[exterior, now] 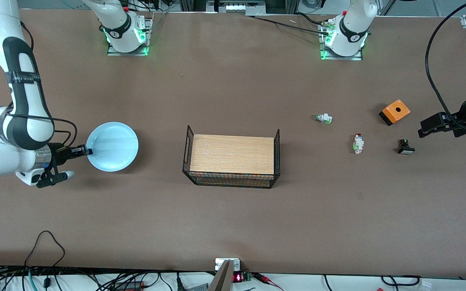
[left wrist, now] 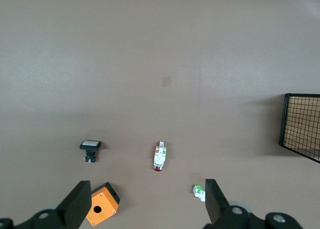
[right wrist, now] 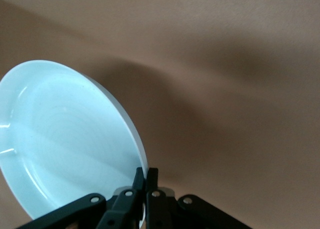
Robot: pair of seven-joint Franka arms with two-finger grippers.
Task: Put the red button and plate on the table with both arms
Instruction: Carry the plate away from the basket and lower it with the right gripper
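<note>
Right claw (exterior: 88,151) clamped on round light-blue plate's (exterior: 112,146) rim above brown bench (exterior: 233,89); left claw (left wrist: 145,206) spread wide, empty, over small red-capped whitish button (exterior: 358,143).

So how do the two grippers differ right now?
The right gripper is shut on the rim of the plate, at the right arm's end of the table; the left gripper is open and holds nothing, over the table's other end near the red button. Both are black two-finger grippers.
</note>
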